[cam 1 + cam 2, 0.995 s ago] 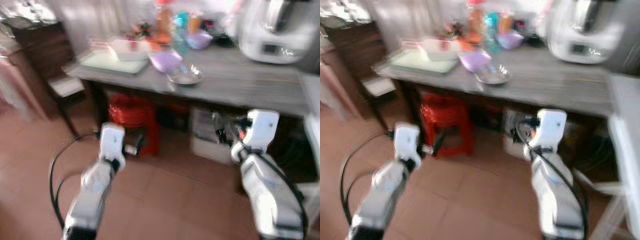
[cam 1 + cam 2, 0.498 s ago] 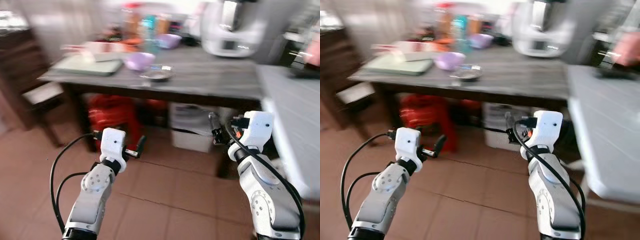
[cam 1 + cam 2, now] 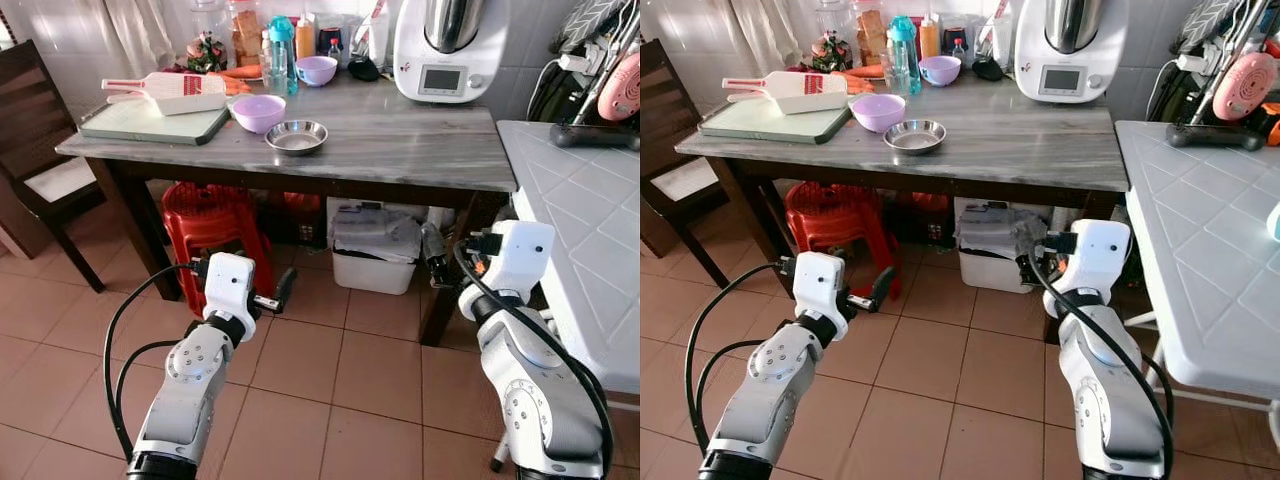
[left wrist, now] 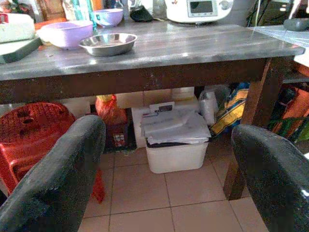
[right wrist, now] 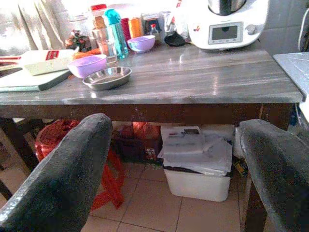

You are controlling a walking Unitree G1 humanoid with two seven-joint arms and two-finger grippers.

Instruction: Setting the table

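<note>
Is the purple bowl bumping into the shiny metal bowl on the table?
Touching. In the left eye view, no grey tabletop shows between the purple bowl and the shiny metal bowl, which sits just in front of it, nearer the robot.

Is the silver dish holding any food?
No, the silver dish on the table looks bare inside, beside the purple bowl.

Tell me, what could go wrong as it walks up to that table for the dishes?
Both hands, left and right, hang open higher than the tabletop, so lowering them early might knock its edge. The steel bowl touches the purple bowl; grabbing one could shove the other. A red stool beneath could catch a hand.
</note>
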